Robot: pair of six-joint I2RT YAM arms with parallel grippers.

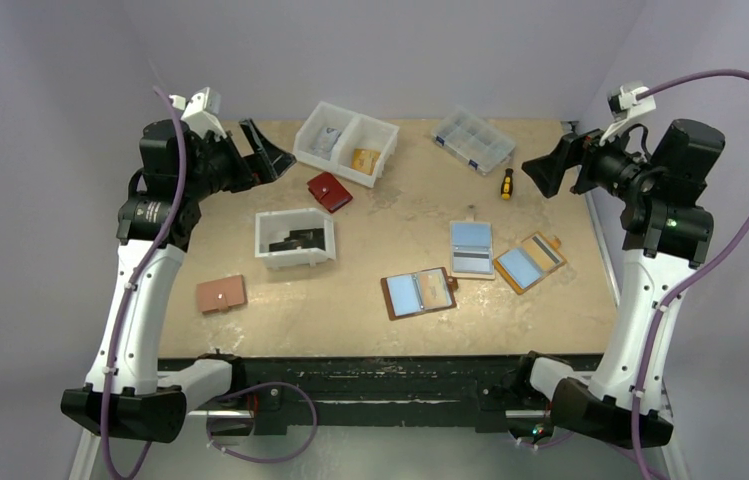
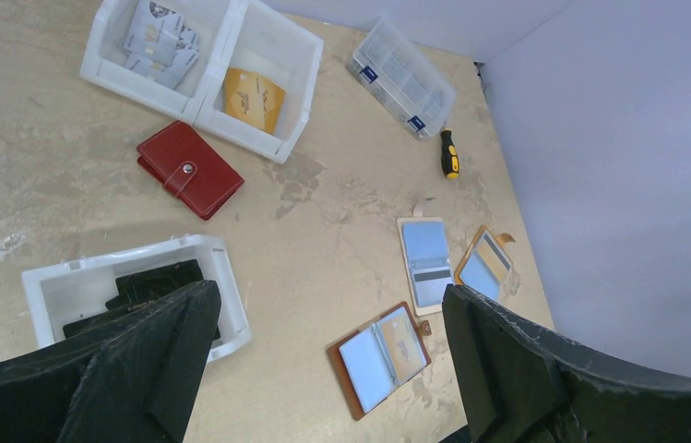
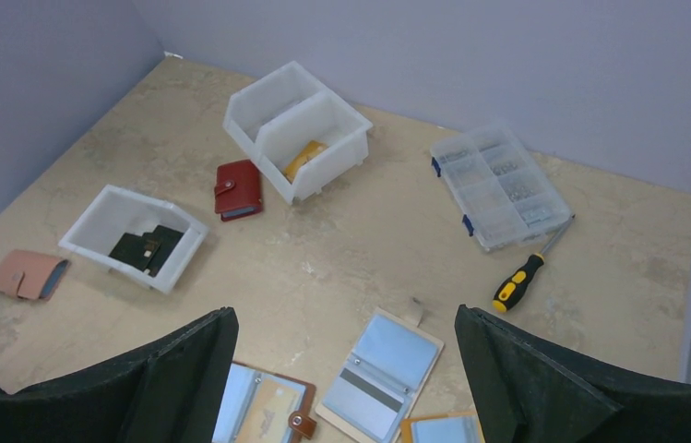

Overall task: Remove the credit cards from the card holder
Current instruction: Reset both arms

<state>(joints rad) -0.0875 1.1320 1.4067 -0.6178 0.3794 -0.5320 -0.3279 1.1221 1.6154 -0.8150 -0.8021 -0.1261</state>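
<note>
Status check from my end: both arms are up and back off the table, nothing in hand. My left gripper (image 2: 327, 314) is spread wide with only tabletop between the fingers, and my right gripper (image 3: 343, 318) is the same, wide open and carrying nothing.

The holder (image 1: 419, 293) lies opened flat near the front edge of the table, a bit right of centre, snap tab pointing right. One inner panel is light blue, the other holds an orange-tan card. I can't spot a dark card on either panel, though the orange side has some faint markings I can't make out from up here.

The black card holders are a small dark pile inside the single white bin (image 1: 263, 240), left of centre and well apart from the holder. I can't count them from any view.

So my read is this one's not finished: holder open with an orange-tan card still in it. What's left is taking out that orange card. The red wallet (image 1: 330, 191) and the two other open holders to the right aren't mine to bother with.
</note>
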